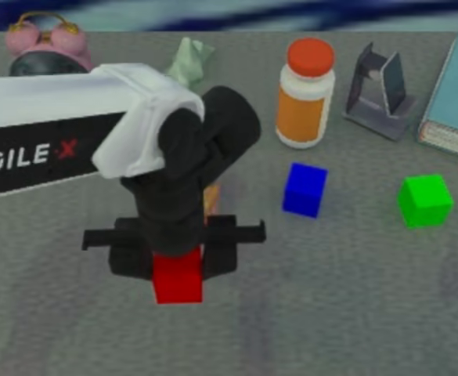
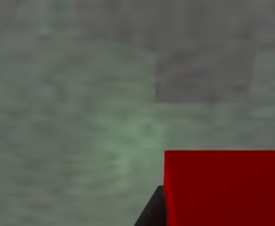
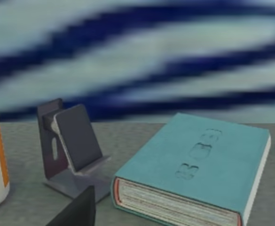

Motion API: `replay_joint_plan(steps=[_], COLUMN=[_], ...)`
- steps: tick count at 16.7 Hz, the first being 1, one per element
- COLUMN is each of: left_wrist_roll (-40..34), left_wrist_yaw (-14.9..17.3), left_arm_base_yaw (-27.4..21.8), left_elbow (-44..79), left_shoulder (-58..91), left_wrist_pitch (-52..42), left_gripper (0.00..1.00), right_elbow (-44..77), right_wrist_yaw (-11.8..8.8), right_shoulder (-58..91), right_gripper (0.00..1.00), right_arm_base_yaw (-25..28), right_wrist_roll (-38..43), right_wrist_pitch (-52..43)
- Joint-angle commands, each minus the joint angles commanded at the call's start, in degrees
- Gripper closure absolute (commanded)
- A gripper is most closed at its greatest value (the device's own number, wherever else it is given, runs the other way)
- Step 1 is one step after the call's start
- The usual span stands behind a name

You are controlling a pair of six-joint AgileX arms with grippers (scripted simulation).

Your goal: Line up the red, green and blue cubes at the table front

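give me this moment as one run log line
left gripper | shut on small red cube | front-left of table | blue cube, green cube untouched, right of it | right arm out of top view

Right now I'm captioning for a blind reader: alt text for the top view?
The left gripper grips the red cube at the table's front left. The blue cube and green cube sit apart to the right, before a pill bottle.

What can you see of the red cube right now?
The red cube is a plain, matte, bright red block, sitting square to the table edges at front left of centre. The left tool is directly over it, dark fingers flanking its sides; whether it is gripped or lifted is unclear. The left wrist view shows one flat red face against a black finger. It touches no other object.
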Motion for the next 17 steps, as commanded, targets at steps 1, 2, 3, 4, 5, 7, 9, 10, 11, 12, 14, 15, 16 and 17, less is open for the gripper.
replay_joint_plan(steps=[1, 2, 3, 4, 5, 7, 9, 10, 11, 12, 14, 15, 16, 17], left_wrist_roll=[-0.04, -0.07, -0.07, -0.08, -0.09, -0.10, -0.10, -0.10, -0.10, -0.10, -0.10, -0.10, -0.10, -0.10], left_wrist_yaw=[0.00, 0.01, 0.02, 0.02, 0.02, 0.01, 0.01, 0.01, 0.01, 0.01, 0.01, 0.01, 0.01, 0.01], left_arm_base_yaw=[0.01, 0.00, -0.02, -0.04, -0.08, -0.12, -0.12, -0.12, -0.12, -0.12, -0.12, -0.12, -0.12, -0.12], left_elbow=[-1.43, -2.96, -4.44, -5.74, -6.71, -7.36, -7.36, -7.36, -7.36, -7.36, -7.36, -7.36, -7.36, -7.36], left_shoulder=[0.73, 1.49, 2.23, 2.89, 3.42, 3.81, 3.81, 3.81, 3.81, 3.81, 3.81, 3.81, 3.81, 3.81], left_wrist_pitch=[2.36, 4.93, 7.35, 9.27, 10.57, 11.39, 11.39, 11.39, 11.39, 11.39, 11.39, 11.39, 11.39, 11.39], left_gripper=[1.00, 1.00, 1.00, 1.00, 1.00, 1.00, 1.00, 1.00, 0.92, 0.85, 0.70, 0.62, 0.55, 0.47], right_elbow=[0.00, 0.00, 0.00, 0.00, 0.00, 0.00, 0.00, 0.00, 0.00, 0.00, 0.00, 0.00, 0.00, 0.00], right_wrist_yaw=[0.00, 0.00, 0.00, 0.00, 0.00, 0.00, 0.00, 0.00, 0.00, 0.00, 0.00, 0.00, 0.00, 0.00], right_shoulder=[0.00, 0.00, 0.00, 0.00, 0.00, 0.00, 0.00, 0.00, 0.00, 0.00, 0.00, 0.00, 0.00, 0.00], right_gripper=[0.00, 0.00, 0.00, 0.00, 0.00, 0.00, 0.00, 0.00, 0.00, 0.00, 0.00, 0.00, 0.00, 0.00], right_arm_base_yaw=[0.00, 0.00, 0.00, 0.00, 0.00, 0.00, 0.00, 0.00, 0.00, 0.00, 0.00, 0.00, 0.00, 0.00], right_wrist_roll=[0.00, 0.00, 0.00, 0.00, 0.00, 0.00, 0.00, 0.00, 0.00, 0.00, 0.00, 0.00, 0.00, 0.00], right_wrist_pitch=[0.00, 0.00, 0.00, 0.00, 0.00, 0.00, 0.00, 0.00, 0.00, 0.00, 0.00, 0.00, 0.00, 0.00])
